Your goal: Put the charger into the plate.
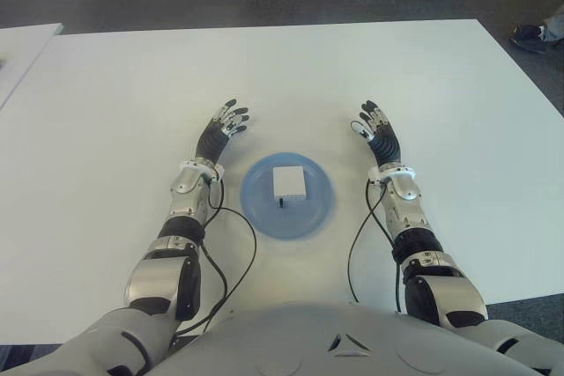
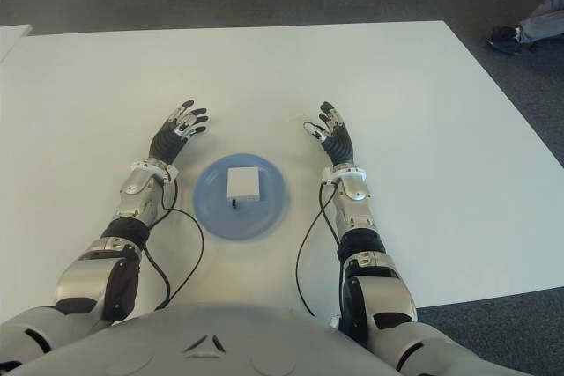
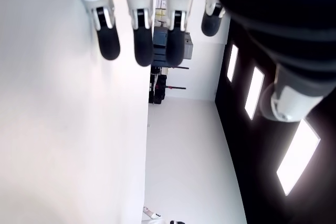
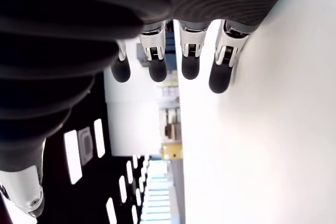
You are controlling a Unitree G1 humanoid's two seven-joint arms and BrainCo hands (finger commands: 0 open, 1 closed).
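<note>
A white square charger [image 1: 289, 181] with a small dark plug lies inside the light blue plate [image 1: 261, 208] on the white table, between my two arms. My left hand [image 1: 224, 126] shows to the left of the plate and slightly beyond it, fingers stretched out and holding nothing. To the right of the plate, also a little beyond it, my right hand [image 1: 374, 128] has its fingers extended and is empty. In the left wrist view the fingertips [image 3: 143, 48] are straight with nothing among them, and the fingertips [image 4: 189, 64] in the right wrist view stand the same way.
The white table [image 1: 282, 77] stretches wide ahead and to both sides. Black cables [image 1: 231, 257] run along both forearms near the front edge. A second white table edge [image 1: 18, 46] is at far left. A person's shoe [image 1: 529, 38] shows on the floor at far right.
</note>
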